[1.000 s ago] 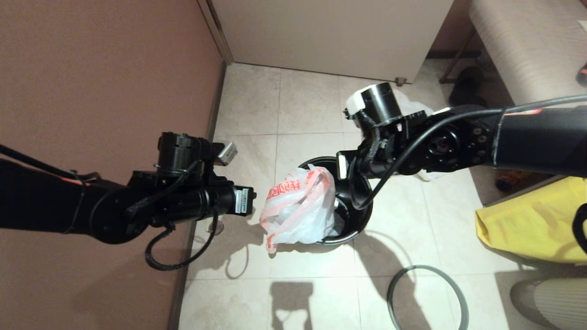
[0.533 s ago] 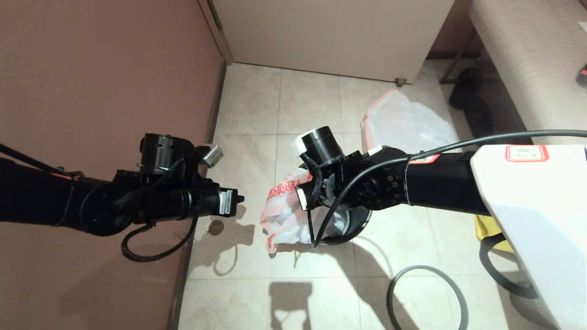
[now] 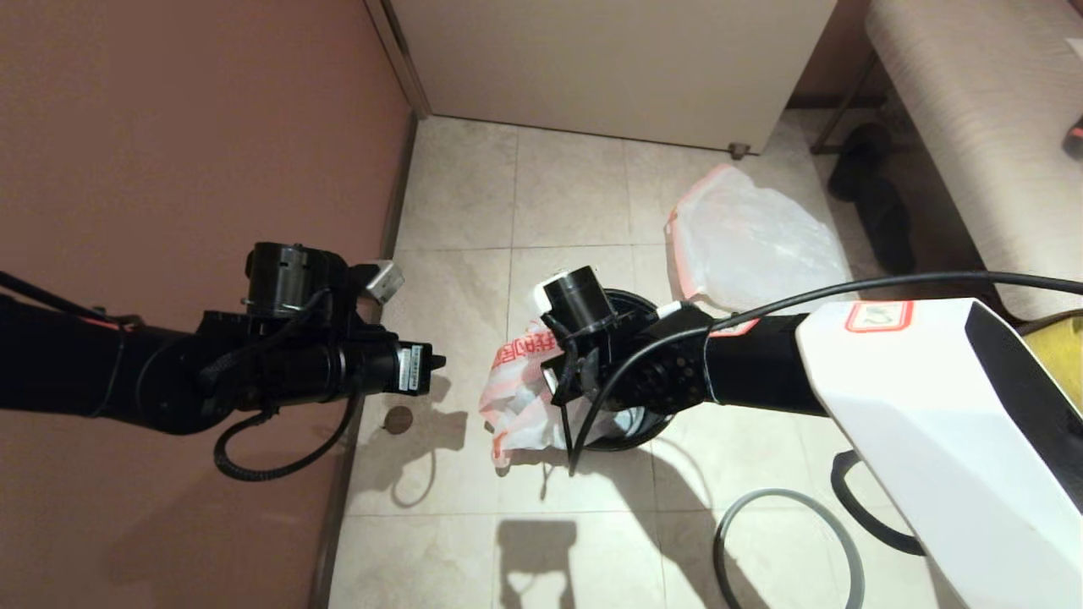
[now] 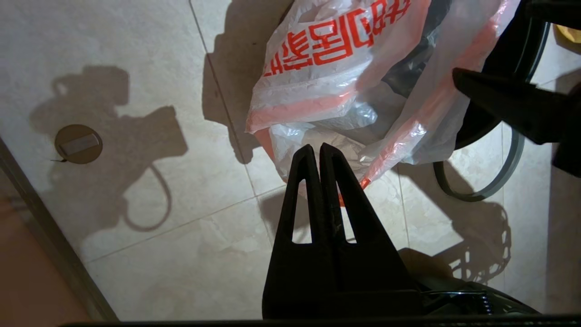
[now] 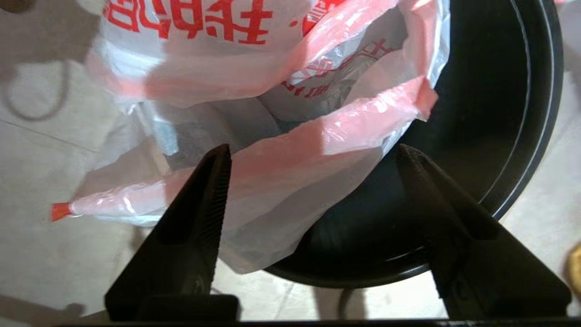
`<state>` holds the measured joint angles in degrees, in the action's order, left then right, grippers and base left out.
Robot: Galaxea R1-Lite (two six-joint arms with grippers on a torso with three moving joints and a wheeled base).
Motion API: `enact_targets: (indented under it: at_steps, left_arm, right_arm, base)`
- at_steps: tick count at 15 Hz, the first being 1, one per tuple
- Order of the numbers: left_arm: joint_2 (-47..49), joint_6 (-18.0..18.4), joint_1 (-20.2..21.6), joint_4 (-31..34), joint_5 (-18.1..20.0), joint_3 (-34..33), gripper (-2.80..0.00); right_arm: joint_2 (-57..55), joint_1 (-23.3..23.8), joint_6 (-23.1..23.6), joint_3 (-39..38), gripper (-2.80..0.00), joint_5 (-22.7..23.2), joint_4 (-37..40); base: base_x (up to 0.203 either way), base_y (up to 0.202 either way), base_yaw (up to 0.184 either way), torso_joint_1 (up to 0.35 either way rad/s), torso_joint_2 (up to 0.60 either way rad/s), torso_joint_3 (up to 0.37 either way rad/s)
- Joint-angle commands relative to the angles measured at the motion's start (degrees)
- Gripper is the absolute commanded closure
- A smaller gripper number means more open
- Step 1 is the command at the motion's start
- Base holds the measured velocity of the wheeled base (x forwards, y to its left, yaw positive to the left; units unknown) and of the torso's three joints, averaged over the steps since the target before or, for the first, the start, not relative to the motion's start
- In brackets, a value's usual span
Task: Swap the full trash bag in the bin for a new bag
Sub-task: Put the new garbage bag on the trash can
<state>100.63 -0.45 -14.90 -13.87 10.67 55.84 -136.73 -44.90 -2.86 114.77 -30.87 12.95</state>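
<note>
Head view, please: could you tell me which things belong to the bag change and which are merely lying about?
Job: bin; full trash bag draped over its edge; new bag on the floor behind; grey hoop; right gripper, open above the full trash bag.

Lying about: yellow bag; floor drain cap; dark shoes.

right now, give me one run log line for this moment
right gripper open above printed full trash bag | bag half in black bin | left gripper shut, empty | grey hoop on floor

A brown wall [image 3: 186, 127] runs down one side of the pale tiled floor [image 3: 457, 194]. A white door [image 3: 609, 59] stands at the far end, with a beige striped seat [image 3: 973, 93] nearby. A round brown floor plug [image 3: 396, 419] sits by the skirting.
</note>
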Motion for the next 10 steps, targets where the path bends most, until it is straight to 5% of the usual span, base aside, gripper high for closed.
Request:
enact_targets:
  at_steps: [1, 10]
  left_arm:
    - [-1.8, 0.0, -0.4, -0.4, -0.1, -0.7, 0.0]
    - [-1.8, 0.1, -0.4, -0.4, -0.5, -0.9, 0.0]
  right_arm:
    - [-1.9, 0.4, 1.4, 0.0, -2.8, -2.6, -1.1]
    - [-0.8, 2.0, 2.9, -0.8, -2.8, -5.9, 2.6]
  base:
    - [0.0, 0.0, 0.0, 0.0, 0.0, 0.0]
    - [0.0, 0.0, 0.0, 0.0, 0.0, 0.0]
